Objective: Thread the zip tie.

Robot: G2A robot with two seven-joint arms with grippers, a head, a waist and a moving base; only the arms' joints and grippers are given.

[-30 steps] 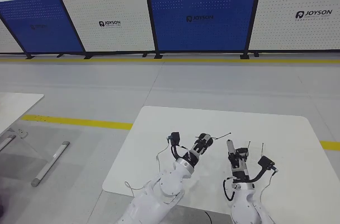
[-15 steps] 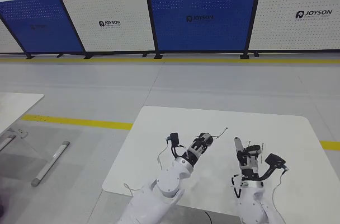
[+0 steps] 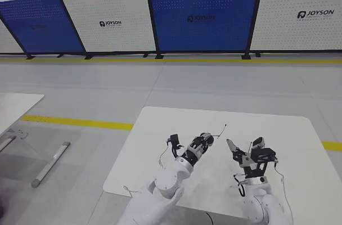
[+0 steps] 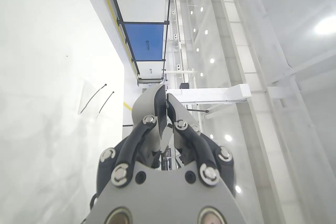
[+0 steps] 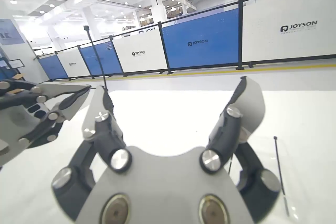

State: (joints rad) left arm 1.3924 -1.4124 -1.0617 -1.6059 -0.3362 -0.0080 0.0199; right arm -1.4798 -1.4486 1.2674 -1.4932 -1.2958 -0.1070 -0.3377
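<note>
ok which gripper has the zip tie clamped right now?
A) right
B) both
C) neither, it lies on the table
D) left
D: the left gripper is shut on the zip tie, which sticks up from its tips, while the right gripper is wide open with nothing between its fingers.

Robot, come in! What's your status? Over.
Left tool shut on zip tie. Right tool open, close beside it. Spare ties flat on table, aside.
</note>
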